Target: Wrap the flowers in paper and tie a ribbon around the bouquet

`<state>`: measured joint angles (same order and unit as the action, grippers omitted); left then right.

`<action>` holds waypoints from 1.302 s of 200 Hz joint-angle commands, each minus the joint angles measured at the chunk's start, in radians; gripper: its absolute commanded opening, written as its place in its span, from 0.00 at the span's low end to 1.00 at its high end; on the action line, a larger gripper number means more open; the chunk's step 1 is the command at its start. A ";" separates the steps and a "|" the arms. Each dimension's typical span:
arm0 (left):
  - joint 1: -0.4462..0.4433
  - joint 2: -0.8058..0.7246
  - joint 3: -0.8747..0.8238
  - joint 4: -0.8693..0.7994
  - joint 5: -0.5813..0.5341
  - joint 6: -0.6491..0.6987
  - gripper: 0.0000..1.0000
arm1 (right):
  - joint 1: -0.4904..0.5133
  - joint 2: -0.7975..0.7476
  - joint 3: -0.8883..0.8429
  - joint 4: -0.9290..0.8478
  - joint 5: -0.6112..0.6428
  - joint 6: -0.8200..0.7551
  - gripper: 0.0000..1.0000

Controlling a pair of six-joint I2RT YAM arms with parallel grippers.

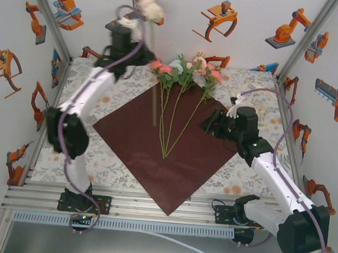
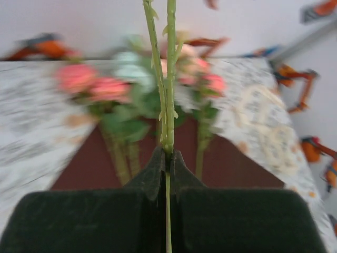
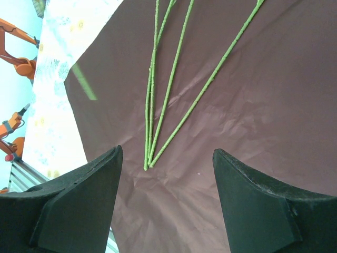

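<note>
Above the table, the left claw pinches a flower stem; the right claw gapes wide over the paper.

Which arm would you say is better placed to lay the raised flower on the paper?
Left: the left hand is shut on that flower's stem; the right hand is open, empty.

In the left wrist view the flowers on the paper are blurred. The stem pinched between the left fingers runs off the top edge; its bloom is smeared from above.
</note>
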<state>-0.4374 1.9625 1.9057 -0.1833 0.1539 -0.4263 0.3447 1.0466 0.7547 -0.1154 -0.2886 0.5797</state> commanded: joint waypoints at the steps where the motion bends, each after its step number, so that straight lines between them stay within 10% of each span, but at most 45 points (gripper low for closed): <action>1: -0.079 0.269 0.235 -0.079 0.037 -0.066 0.00 | 0.002 -0.021 0.027 0.006 -0.005 0.008 0.64; 53: -0.078 0.701 0.767 -0.278 0.035 -0.115 0.00 | 0.001 -0.093 0.000 -0.055 0.048 -0.024 0.64; 79: -0.081 0.636 0.667 -0.249 0.083 -0.111 0.32 | -0.027 -0.078 0.017 -0.102 0.051 0.021 0.64; 114: -0.080 0.297 0.358 -0.205 0.086 -0.045 0.49 | -0.163 -0.042 0.001 -0.219 0.068 0.135 0.64; 161: -0.082 -0.466 -0.618 -0.011 -0.162 -0.175 0.60 | -0.152 -0.059 -0.073 -0.451 0.088 0.175 0.64; 189: -0.085 -0.822 -0.975 -0.304 -0.347 -0.510 0.62 | -0.033 -0.081 -0.173 -0.478 0.068 0.316 0.66; 226: -0.109 -1.142 -1.340 -0.397 -0.267 -0.896 0.74 | 0.173 -0.083 -0.248 -0.464 0.115 0.518 0.71; 260: -0.168 -1.216 -1.471 -0.431 -0.230 -0.981 0.87 | 0.302 -0.059 -0.326 -0.363 0.104 0.653 0.72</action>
<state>-0.5797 0.7872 0.4576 -0.5697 -0.1005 -1.2407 0.5751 0.9798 0.4744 -0.5457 -0.2005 1.0710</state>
